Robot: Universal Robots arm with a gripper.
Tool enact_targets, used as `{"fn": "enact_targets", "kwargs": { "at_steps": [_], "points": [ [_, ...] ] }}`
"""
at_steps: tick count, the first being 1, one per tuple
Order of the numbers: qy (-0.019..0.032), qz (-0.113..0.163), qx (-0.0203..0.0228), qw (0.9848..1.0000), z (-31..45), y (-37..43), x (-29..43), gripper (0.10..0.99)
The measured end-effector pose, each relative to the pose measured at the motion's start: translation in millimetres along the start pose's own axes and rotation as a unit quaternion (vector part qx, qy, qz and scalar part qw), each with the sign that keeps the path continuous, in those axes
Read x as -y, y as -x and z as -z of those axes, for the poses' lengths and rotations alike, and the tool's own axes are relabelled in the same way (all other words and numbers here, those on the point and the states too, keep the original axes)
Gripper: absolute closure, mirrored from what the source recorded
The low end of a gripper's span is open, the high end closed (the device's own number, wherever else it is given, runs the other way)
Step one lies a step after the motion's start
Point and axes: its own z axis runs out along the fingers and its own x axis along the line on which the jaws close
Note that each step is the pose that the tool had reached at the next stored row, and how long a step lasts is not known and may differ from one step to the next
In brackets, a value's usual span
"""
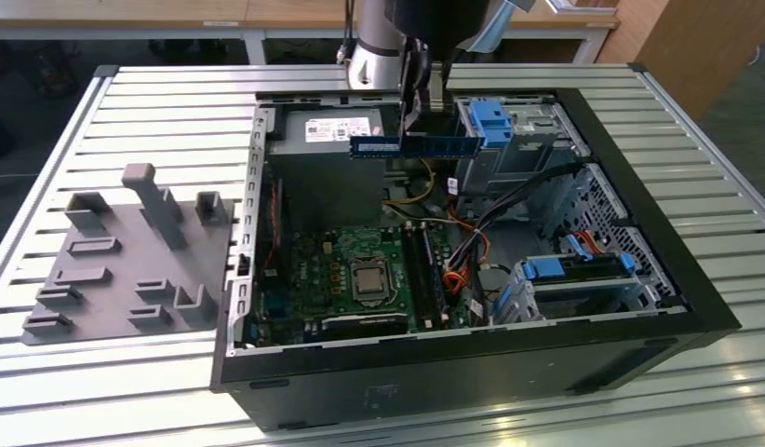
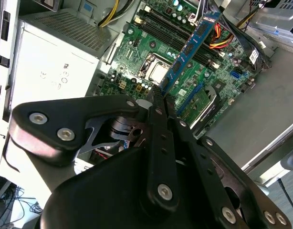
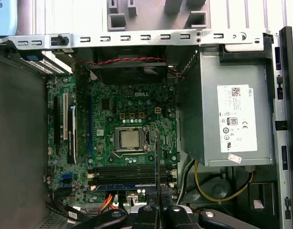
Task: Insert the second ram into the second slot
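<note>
pincer (image 2: 158, 95) grips second ram (image 1: 414, 144), prob over mobo (image 3: 113, 107)

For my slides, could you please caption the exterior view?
Gripper holds the second ram level over the open computer case.

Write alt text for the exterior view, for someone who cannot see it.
A robot's tool grips a blue RAM stick, holding it level above an open desktop computer case with its green motherboard exposed. The case sits on a slatted metal table; a grey plastic fixture lies at the exterior view's left.
</note>
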Motion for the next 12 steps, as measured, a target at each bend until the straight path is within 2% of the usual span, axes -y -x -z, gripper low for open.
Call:
{"fn": "enact_targets", "kwargs": {
  "at_steps": [12],
  "points": [
    [-0.0002, -0.010, 0.0004, 0.9999, 0.0, 0.0, 0.0, 0.949]
  ]
}}
